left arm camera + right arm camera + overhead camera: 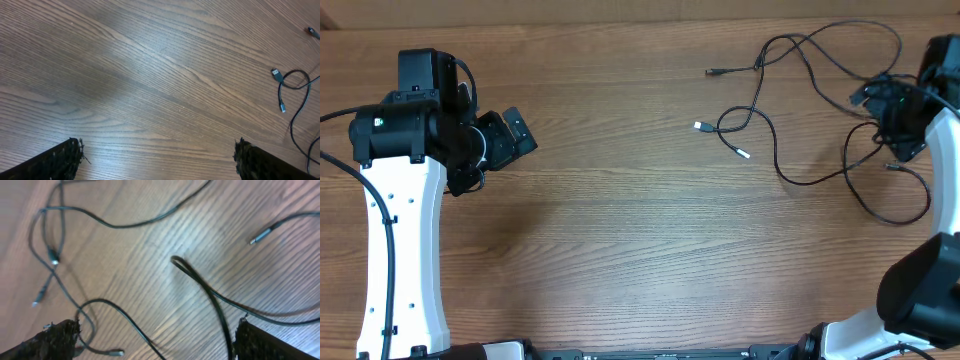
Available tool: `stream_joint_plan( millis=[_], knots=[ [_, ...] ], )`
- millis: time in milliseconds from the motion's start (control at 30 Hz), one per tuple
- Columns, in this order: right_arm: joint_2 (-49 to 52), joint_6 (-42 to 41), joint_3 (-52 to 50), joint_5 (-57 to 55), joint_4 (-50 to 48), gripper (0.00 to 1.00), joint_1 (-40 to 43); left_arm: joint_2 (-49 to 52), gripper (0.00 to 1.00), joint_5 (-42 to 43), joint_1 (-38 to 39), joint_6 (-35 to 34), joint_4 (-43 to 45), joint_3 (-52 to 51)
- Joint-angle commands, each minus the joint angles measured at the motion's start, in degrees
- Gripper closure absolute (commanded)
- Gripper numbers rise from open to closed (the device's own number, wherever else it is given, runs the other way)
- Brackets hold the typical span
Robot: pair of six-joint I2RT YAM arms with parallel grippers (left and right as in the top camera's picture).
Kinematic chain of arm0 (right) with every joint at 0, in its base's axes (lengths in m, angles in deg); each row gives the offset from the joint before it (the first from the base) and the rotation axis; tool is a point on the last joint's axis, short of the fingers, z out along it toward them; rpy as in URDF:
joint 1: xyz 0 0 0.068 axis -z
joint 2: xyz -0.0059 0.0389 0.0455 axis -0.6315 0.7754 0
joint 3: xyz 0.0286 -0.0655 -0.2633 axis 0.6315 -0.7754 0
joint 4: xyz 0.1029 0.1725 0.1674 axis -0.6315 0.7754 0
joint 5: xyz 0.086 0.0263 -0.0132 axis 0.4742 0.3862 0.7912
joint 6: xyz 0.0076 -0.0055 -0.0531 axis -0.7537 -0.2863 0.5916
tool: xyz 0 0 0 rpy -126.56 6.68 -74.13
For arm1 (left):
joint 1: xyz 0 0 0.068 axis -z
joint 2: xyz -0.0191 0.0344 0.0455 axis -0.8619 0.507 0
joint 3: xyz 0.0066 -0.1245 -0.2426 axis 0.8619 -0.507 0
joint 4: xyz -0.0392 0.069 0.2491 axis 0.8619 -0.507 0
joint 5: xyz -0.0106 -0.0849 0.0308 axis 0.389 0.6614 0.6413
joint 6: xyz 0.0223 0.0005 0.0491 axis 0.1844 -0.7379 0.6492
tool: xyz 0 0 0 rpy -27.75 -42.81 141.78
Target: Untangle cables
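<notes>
Two arms up from the near edge of the wooden table (620, 230): left arm (405, 260) white, right arm (920, 290) dark at the elbow. Farther in on the left side, left gripper (520, 135) pointing toward the table's middle, jaws wide apart, only bare wood between them, well apart from the cords. From that wrist, just a small loop and three plug ends (276, 74) off at the right border. Across on the right side, right gripper (882, 125) over the tangle, jaws likewise fully spread, gripping nothing. Beneath it in the wrist view, one cord bent into a tight fold between the fingertips (250, 335), running down just beside one of them; touching or not, impossible to tell. Beyond, cables (758, 64) sprawled in loose crossing loops over the far right quarter of the table, from under the right gripper out toward the centre. Three plug ends lying free on the centre side, near one another.
</notes>
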Motion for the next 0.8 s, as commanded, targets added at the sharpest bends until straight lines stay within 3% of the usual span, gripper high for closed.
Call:
stream_joint_plan(
  millis=[0, 200, 433, 567, 767],
  knots=[
    [-1.0, 1.2, 1.3, 0.6, 1.8, 0.0, -1.1, 0.3, 0.0, 0.5, 0.2, 1.2, 0.2, 0.3],
    [-0.6, 22.3, 0.8, 15.1, 1.5, 0.0, -6.3, 0.3, 0.0, 0.5, 0.2, 0.7, 0.2, 0.3],
    [1.4, 29.6, 0.8, 12.4, -1.3, 0.0, -16.7, 0.3, 0.0, 0.5, 0.2, 0.6, 0.3, 0.3],
    [4.9, 32.8, 0.8, 6.1, -2.9, 0.26, -21.4, 0.3, 0.0, 0.5, 0.2, 0.6, 0.3, 0.3],
    [12.7, 37.0, 0.7, 5.3, -3.4, 0.38, -25.7, 0.3, 0.0, 0.4, 0.2, 0.6, 0.4, 0.3]
  ],
)
